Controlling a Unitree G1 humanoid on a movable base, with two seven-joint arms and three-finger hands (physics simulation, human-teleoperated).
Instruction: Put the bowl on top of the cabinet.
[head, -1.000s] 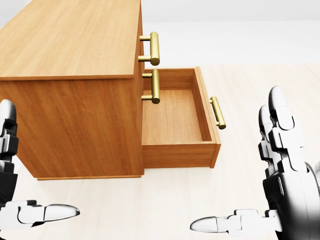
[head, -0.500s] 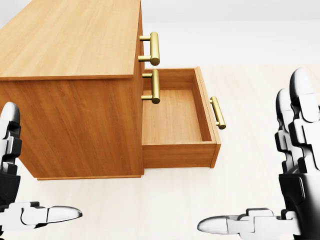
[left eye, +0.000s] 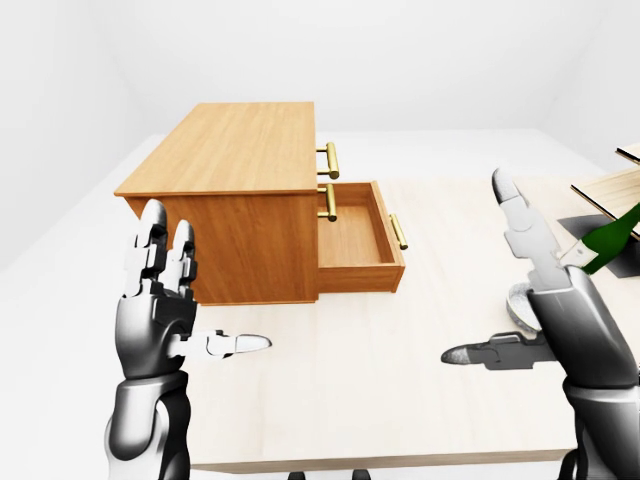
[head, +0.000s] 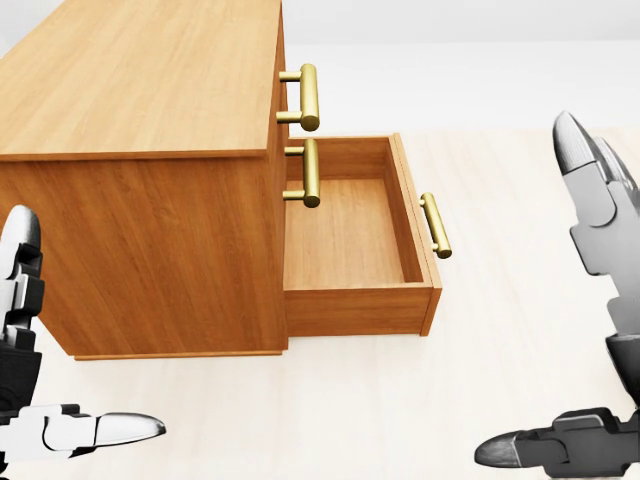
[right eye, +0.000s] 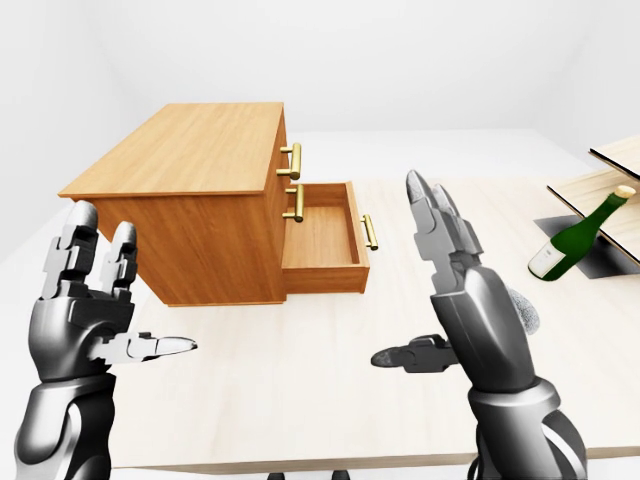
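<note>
The wooden cabinet (left eye: 240, 150) stands on the light table (left eye: 370, 350), left of centre in the left-eye view, its flat top bare. Its lowest drawer (left eye: 355, 235) is pulled out and has nothing in it. A grey bowl (right eye: 522, 310) peeks out behind my right hand, mostly hidden by the wrist. My right hand (left eye: 475, 265) hovers open above the table, right of the drawer, fingers pointing up and thumb pointing left. My left hand (left eye: 215, 285) is raised open to the lower left of the cabinet, holding nothing.
A green bottle (right eye: 575, 235) lies tilted on a dark mat (right eye: 610, 262) at the right edge, under slanted wooden boards (right eye: 620, 155). Brass handles (head: 310, 97) stick out from the cabinet's drawer fronts. The table's near edge (left eye: 380, 462) runs along the bottom.
In the head view my right hand has shifted to the right and tilted, with its fingers leaning left. The left hand and the cabinet have stayed put.
</note>
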